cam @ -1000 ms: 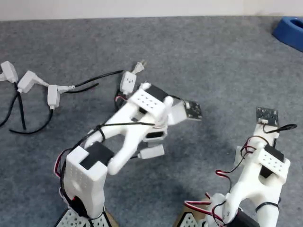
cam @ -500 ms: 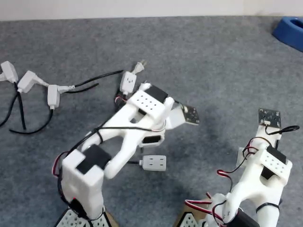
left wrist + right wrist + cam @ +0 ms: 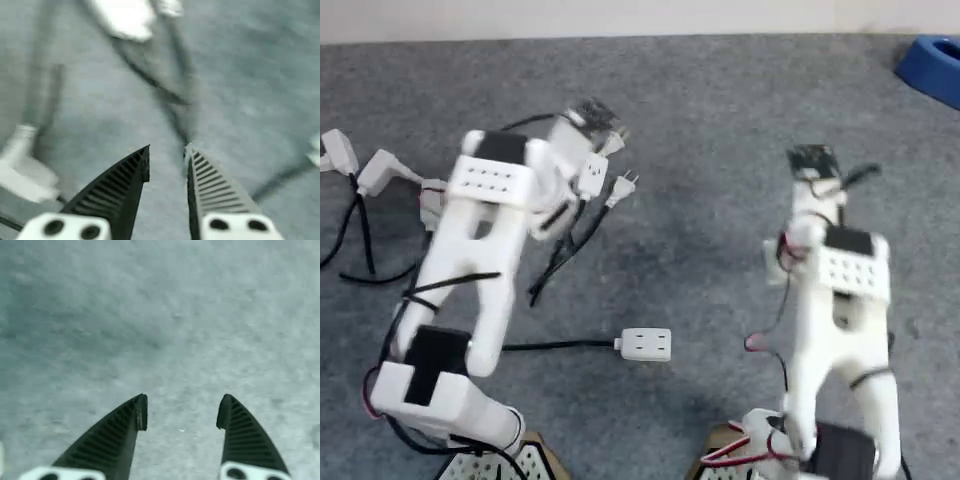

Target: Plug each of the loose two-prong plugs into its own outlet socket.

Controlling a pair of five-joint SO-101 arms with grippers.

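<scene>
Outlet socket [image 3: 645, 344] lies free; left gripper [image 3: 166, 152] and right gripper [image 3: 181, 410] gape empty.

The bench [image 3: 720, 120] is a mottled grey throughout, with a felt-like fleck. The left arm [image 3: 480, 250] and right arm [image 3: 840, 300] are white with black blocks at the joints, and thin red wires [image 3: 757, 345] run along them. The left hand [image 3: 166, 152] and right hand [image 3: 183, 402] are black and ribbed, on white bases. The outlet socket [image 3: 645, 344] is white on a black cord [image 3: 550, 346] — the loose plugs [image 3: 380, 170] are white as well, their leads black. The container [image 3: 932, 65] is bright blue.
</scene>
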